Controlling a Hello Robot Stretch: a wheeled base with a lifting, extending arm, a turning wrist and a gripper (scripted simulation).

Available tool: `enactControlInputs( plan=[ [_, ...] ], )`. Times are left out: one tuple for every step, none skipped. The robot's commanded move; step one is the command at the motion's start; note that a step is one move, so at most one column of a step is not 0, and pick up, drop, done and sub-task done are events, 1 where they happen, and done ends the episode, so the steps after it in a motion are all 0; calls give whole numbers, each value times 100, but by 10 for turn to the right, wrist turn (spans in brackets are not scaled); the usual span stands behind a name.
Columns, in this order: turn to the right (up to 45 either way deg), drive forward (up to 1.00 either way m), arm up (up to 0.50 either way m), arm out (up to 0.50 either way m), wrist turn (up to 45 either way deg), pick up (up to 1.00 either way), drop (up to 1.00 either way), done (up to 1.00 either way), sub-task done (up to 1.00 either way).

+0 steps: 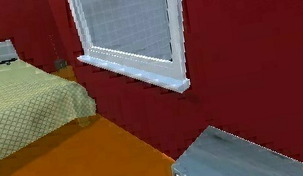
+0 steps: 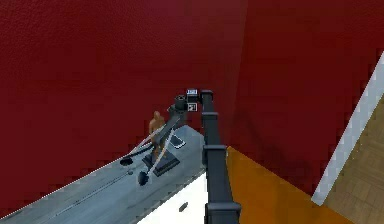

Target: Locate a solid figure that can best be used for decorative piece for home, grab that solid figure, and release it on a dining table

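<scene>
One small brown figure [image 2: 155, 122] stands on the grey tabletop [image 2: 90, 190], close by the claw [image 2: 166, 128]; whether the claw holds anything cannot be told. Probably rigid, light, perhaps breakable: best gripped around its middle.

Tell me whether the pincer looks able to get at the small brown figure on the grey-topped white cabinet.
Probably yes. The pincer sits right by the small brown figure near the red wall, with nothing visible between them; whether it touches cannot be told.
</scene>
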Motion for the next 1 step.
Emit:
enactControlInputs(
  plan=[
    [0,0,0,0,450,0,0,0,0]
  ],
)
